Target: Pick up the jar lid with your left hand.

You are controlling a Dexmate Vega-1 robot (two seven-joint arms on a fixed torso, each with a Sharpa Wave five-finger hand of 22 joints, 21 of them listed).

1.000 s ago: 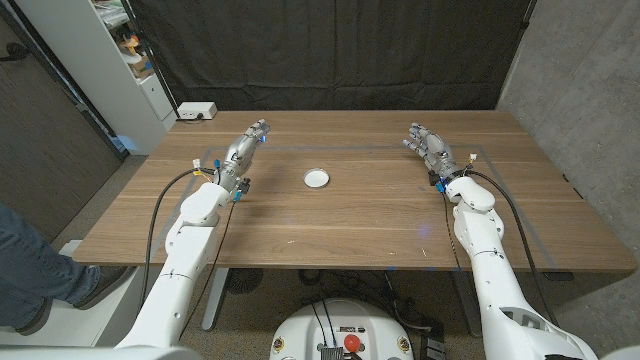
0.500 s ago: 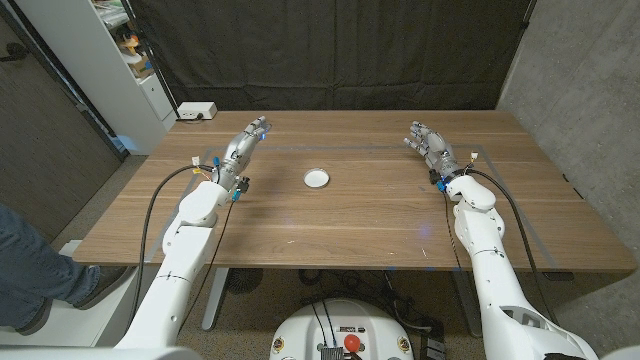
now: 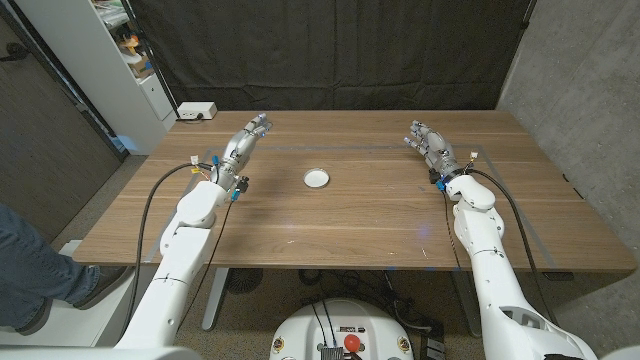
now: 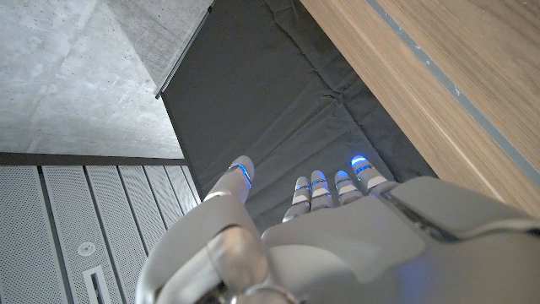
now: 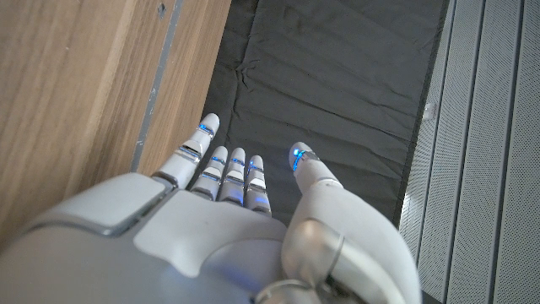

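Observation:
A small round white jar lid (image 3: pixel 317 178) lies on the wooden table (image 3: pixel 350 215), near its middle. My left hand (image 3: pixel 243 146) is over the table's left part, well to the left of the lid, fingers straight and apart, holding nothing. From the left wrist camera that hand (image 4: pixel 337 232) points past the table edge at the dark curtain. My right hand (image 3: pixel 427 143) is at the right of the table, open and empty, far from the lid. The right wrist camera shows its fingers (image 5: pixel 224 173) spread toward the curtain.
A white box (image 3: pixel 197 111) sits at the table's back left corner. A white shelf unit (image 3: pixel 120 60) stands beyond the left side. A person's leg (image 3: pixel 30 270) is at the left edge. Black curtain (image 3: pixel 330 50) hangs behind the table.
My left hand has lifted and shifted slightly toward the back of the table. The lid and my right hand have stayed where they were.

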